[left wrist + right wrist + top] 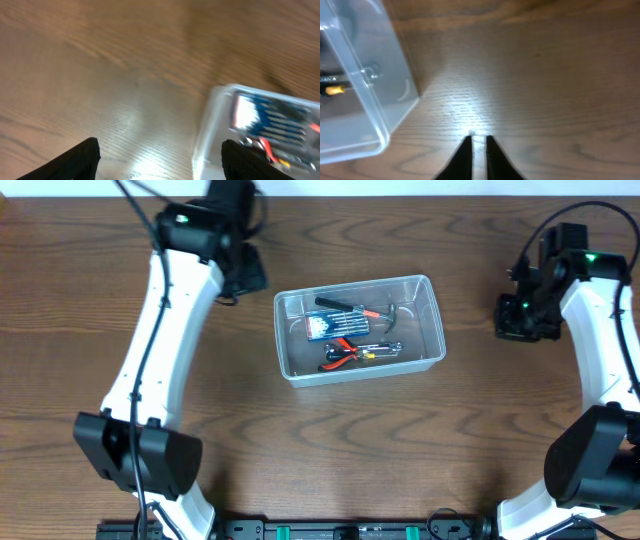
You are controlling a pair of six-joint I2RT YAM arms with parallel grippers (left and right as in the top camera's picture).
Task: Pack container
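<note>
The clear plastic container [435, 330] sits in the middle of the table. It holds a blue drill-bit case [335, 326], red-handled pliers [345, 352] and other small hand tools. My left gripper [243, 272] is open and empty above the table, left of the container. Its wrist view shows the fingers [160, 157] wide apart over bare wood, with the container [210, 130] to the right. My right gripper [520, 315] is to the right of the container. Its fingers [479, 140] are shut with nothing between them. The container's corner [375, 100] shows at the left of that view.
The wooden table [330, 450] surrounds the container on all sides. The arm bases stand at the front left [135, 455] and front right [590, 465].
</note>
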